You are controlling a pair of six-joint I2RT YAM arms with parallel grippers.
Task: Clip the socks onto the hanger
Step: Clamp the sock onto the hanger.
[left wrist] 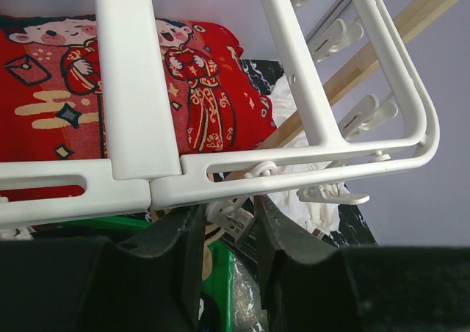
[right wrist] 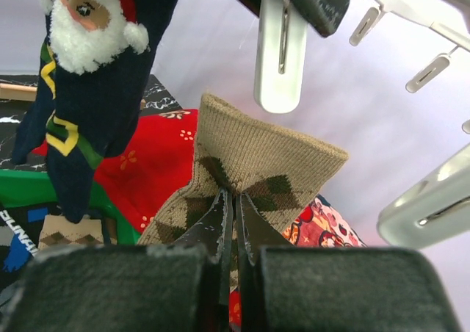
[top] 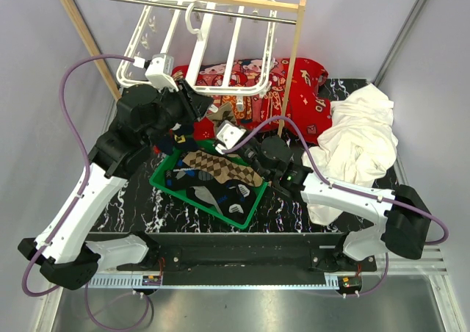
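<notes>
The white hanger (top: 198,45) hangs by its hook from the rod of a wooden rack; its frame also shows in the left wrist view (left wrist: 294,159). My left gripper (left wrist: 228,211) sits under the frame's near edge (top: 200,108), its jaws pressed on both sides of a white clip (left wrist: 236,218). My right gripper (right wrist: 233,196) is shut on a brown-tan argyle sock (right wrist: 257,156) and holds its cuff just below that clip (right wrist: 279,45). A navy Santa sock (right wrist: 95,75) hangs at the left. More socks (top: 220,169) lie in the green tray (top: 158,179).
A large red printed cloth (top: 294,82) lies under and behind the hanger. A big white cloth (top: 360,141) is heaped at the right. The wooden rack's post (top: 292,75) stands just right of the hanger. Other clips (right wrist: 429,200) dangle near the right gripper.
</notes>
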